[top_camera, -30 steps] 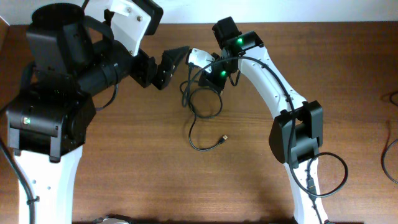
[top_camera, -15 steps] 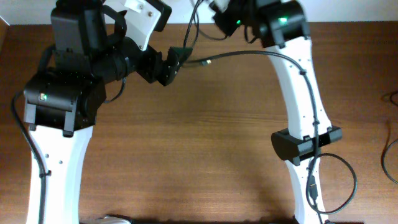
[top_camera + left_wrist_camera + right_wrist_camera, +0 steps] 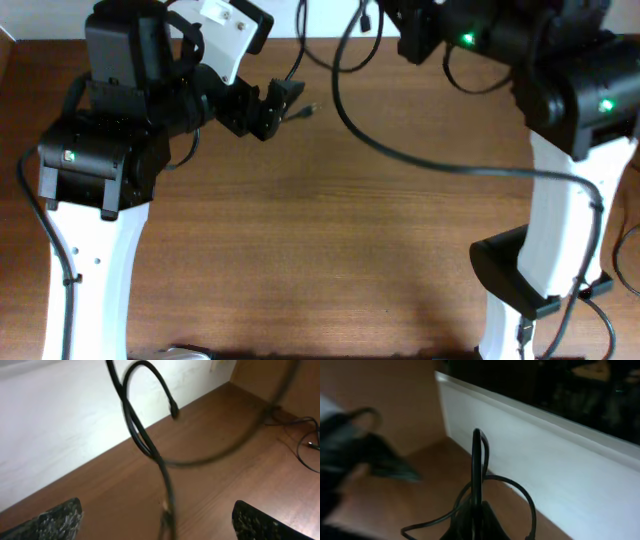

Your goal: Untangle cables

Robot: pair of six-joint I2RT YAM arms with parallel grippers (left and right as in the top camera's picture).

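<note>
Black cables [image 3: 301,30] hang at twelve o'clock above the wooden table [image 3: 320,260] overhead, near the left gripper [image 3: 285,108]. Left wrist: its fingers [image 3: 55,520] stand wide apart, a cord dangling between them. Right wrist: the right gripper [image 3: 475,516], at six o'clock, pinches the cables.

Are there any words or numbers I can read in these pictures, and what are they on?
None. Nothing readable shows on the cables, the table, the left arm or the right arm. The left arm's white plate has only tiny dark dots; the right arm's green spots are lights.
</note>
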